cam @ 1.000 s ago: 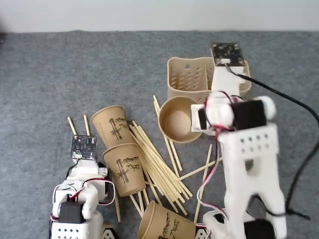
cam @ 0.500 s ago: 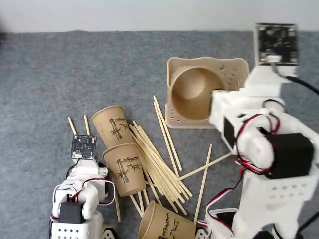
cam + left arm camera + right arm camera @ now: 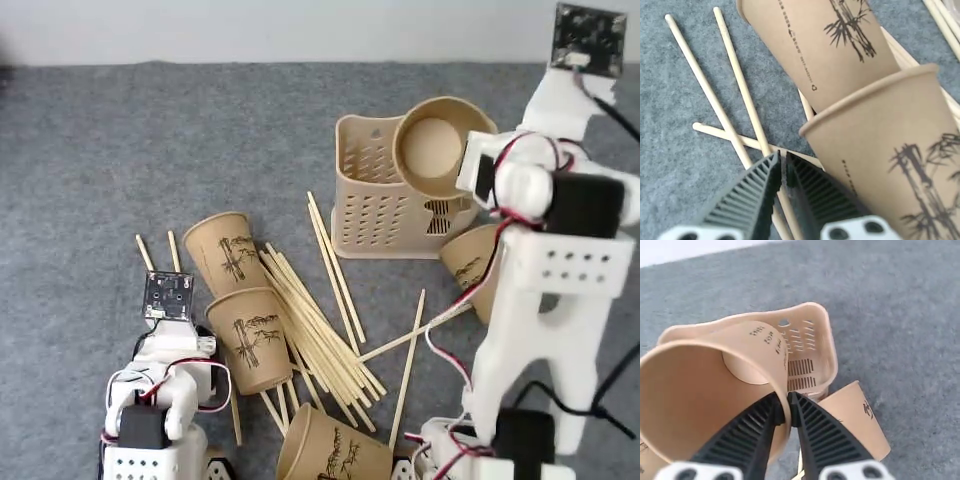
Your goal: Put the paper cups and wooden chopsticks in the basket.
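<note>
Front left on the worktop (image 3: 150, 130), the left jaws sit nearly closed, empty, over loose chopsticks (image 3: 315, 315). Back right, the right jaws pinch the rim of a paper cup (image 3: 435, 145) above the basket (image 3: 375, 200); released this tilted, it could roll off.

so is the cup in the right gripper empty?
Empty. The high view looks into the mouth of the cup and shows a bare bottom; the right gripper pinches its rim.
</note>
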Robot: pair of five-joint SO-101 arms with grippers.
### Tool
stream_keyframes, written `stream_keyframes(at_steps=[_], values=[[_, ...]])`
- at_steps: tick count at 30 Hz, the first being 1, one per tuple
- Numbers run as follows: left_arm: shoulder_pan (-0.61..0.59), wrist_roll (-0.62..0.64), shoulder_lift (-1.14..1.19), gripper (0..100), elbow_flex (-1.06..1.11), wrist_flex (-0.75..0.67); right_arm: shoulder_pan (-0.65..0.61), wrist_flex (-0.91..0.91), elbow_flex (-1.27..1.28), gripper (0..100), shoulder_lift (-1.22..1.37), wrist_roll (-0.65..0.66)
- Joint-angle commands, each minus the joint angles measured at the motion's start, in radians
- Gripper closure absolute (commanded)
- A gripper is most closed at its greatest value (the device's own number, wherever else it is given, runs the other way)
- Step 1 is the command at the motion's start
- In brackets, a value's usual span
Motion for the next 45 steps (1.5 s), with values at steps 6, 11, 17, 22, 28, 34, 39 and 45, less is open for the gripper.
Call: stream_keyframes(at_steps=[6, 11, 17, 22, 28, 34, 39, 45], values=[[0.002, -0.005, -0.014, 98, -0.012, -0.008, 0.094, -0.039, -0.034, 99.1, 0.050, 0.014], [0.002, -0.005, -0.014, 98, -0.012, -0.008, 0.093, -0.028, -0.034, 95.2, 0.093, 0.015], [0.002, -0.005, -0.014, 98, -0.012, -0.008, 0.073, -0.028, -0.034, 78.3, 0.104, 0.009], [0.002, -0.005, -0.014, 98, -0.012, -0.008, 0.019, -0.030, -0.044, 77.5, 0.102, 0.008], [0.002, -0.005, -0.014, 98, -0.012, -0.008, -0.013, 0.004, -0.078, 77.5, 0.101, 0.008], [0.002, -0.005, -0.014, 98, -0.012, -0.008, -0.042, 0.168, -0.180, 77.5, 0.081, 0.018], [0.003, -0.005, -0.014, 98, -0.012, -0.008, -0.094, 0.170, -0.163, 77.5, -0.044, 0.147], [0.002, -0.005, -0.014, 98, -0.012, -0.008, -0.249, 0.170, 0.074, 77.5, -0.182, 0.152]])
